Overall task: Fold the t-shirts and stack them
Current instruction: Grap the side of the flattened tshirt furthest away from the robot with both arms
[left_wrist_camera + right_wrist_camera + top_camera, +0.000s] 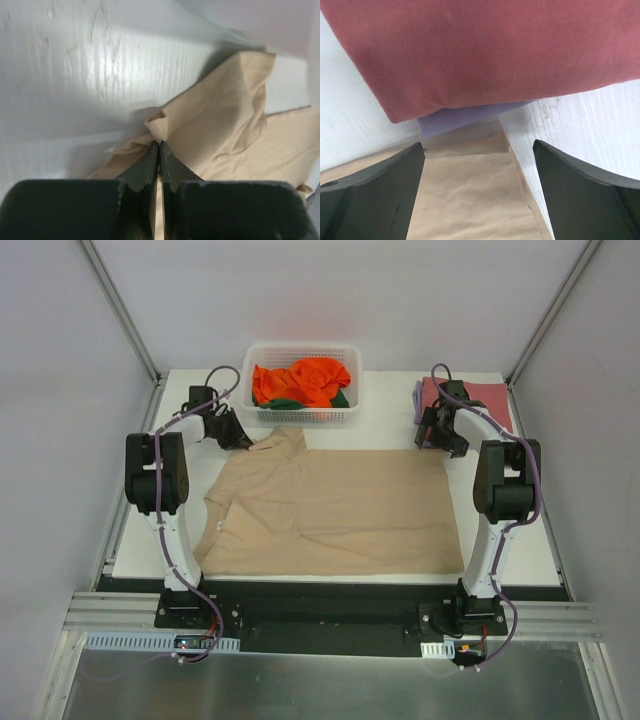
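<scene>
**Beige shirt pinched at its far-left corner; right jaws standing wide at the far-right corner**

Beige cloth is covering most of the table point(140, 540): the beige t-shirt point(335, 510) is lying spread flat between your two arms. Your left gripper point(160, 145) is sitting closed on a raised fold of that shirt at its far-left corner, the fingers point(147, 167) pressing together with the cloth bunching up between the tips.

Your right gripper point(479, 150) is hovering over the shirt's far-right corner with its fingers point(375, 195) spread wide and gripping nothing. The stitched hem is lying between them; whether the tips are touching the cloth you cannot tell from this angle.

Just beyond that corner, the dusty-pink t-shirt point(490, 50) is resting folded on top of the lavender t-shirt point(455, 117), whose edge is showing beneath it.

At the far edge, the white basket point(300, 412) is holding the orange t-shirt point(300, 380) with the dark green t-shirt point(285, 403) peeking out beneath it.
</scene>
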